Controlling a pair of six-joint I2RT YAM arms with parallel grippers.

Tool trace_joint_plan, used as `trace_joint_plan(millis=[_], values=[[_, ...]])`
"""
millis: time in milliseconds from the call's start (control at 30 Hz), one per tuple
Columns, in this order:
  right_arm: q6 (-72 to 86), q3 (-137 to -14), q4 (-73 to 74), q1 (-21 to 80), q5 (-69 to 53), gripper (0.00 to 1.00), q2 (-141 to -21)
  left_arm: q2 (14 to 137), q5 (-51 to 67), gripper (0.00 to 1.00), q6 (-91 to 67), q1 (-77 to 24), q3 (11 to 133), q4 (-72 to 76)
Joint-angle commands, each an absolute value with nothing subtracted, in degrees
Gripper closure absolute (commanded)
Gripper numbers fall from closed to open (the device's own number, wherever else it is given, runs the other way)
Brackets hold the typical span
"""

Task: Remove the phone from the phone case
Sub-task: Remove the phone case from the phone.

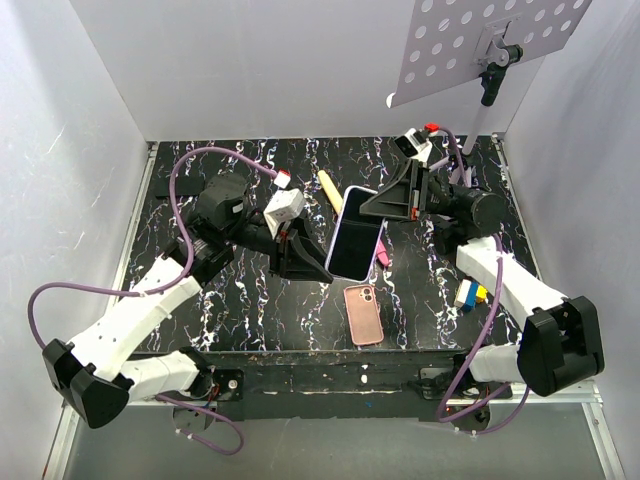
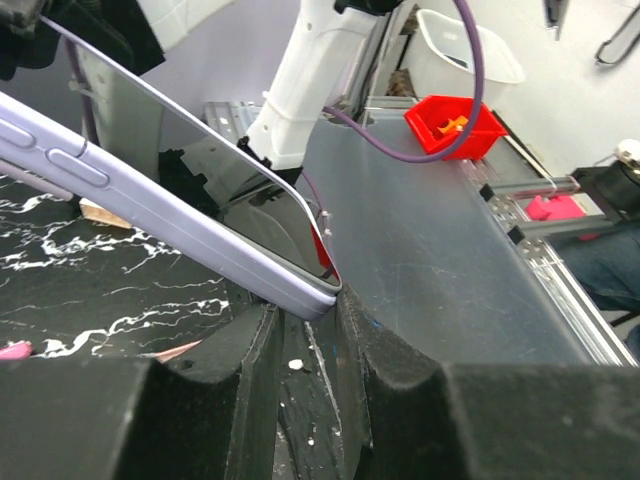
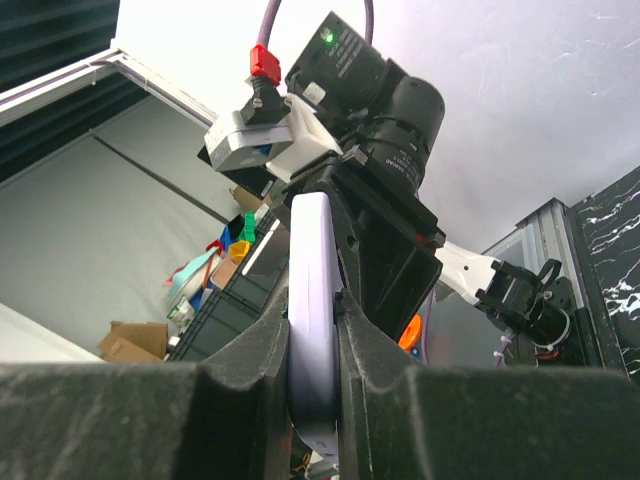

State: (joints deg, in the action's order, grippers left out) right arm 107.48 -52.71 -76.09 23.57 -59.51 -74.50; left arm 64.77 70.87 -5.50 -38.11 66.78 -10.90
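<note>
- The phone (image 1: 355,235) is out of its shell and is in the air above the middle of the surface (image 1: 250,320), tilted, with one end higher than the other.
- The phone case (image 1: 363,313) lies flat on the surface by itself, near the front edge, below the phone and apart from it. Its camera cutout is at the corner on the far side. It looks empty to me.
- The left fingers (image 1: 300,260) are narrow and pinch the lower corner of the phone. The left wrist view shows this corner sitting between the two pads (image 2: 230,390), with the lilac rim and the glossy screen rising away from them.
- The right fingers (image 1: 385,200) are also narrow and clamp the upper end. In the right wrist view the pale edge of the phone (image 3: 312,320) stands between them.
- In my judgement the main step is done. What is left is only to put the phone down on a bare part of the surface and let it go.
- The surface is black with white veins, like marble. A yellow stick (image 1: 328,190) lies on the far side of the phone, a pink stick (image 1: 382,258) shows just beside its lower edge, and small coloured blocks (image 1: 470,293) are near the right arm.
- White walls close the surface on three sides. A perforated board (image 1: 490,40) hangs on a stand at the far right corner.
</note>
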Motion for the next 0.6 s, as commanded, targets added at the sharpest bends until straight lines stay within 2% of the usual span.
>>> trace_joint_plan(millis=[0, 133, 333, 567], values=[[138.9, -56.7, -87.5, 25.4, -52.3, 0.99, -72.4, 65.0, 50.1, 1.0, -0.3, -37.4, 64.6, -11.7], [140.3, -57.3, -88.5, 25.5, -51.4, 0.99, -72.5, 64.9, 45.0, 1.0, -0.3, -37.4, 62.6, -11.0], [140.8, -58.3, -86.4, 25.7, -51.0, 0.99, -70.9, 62.9, 38.1, 1.0, 8.3, -37.4, 59.8, -9.8], [141.5, -56.7, -86.7, 25.7, -49.9, 0.99, -70.8, 64.3, 22.0, 1.0, 8.5, -37.4, 61.2, -9.4]])
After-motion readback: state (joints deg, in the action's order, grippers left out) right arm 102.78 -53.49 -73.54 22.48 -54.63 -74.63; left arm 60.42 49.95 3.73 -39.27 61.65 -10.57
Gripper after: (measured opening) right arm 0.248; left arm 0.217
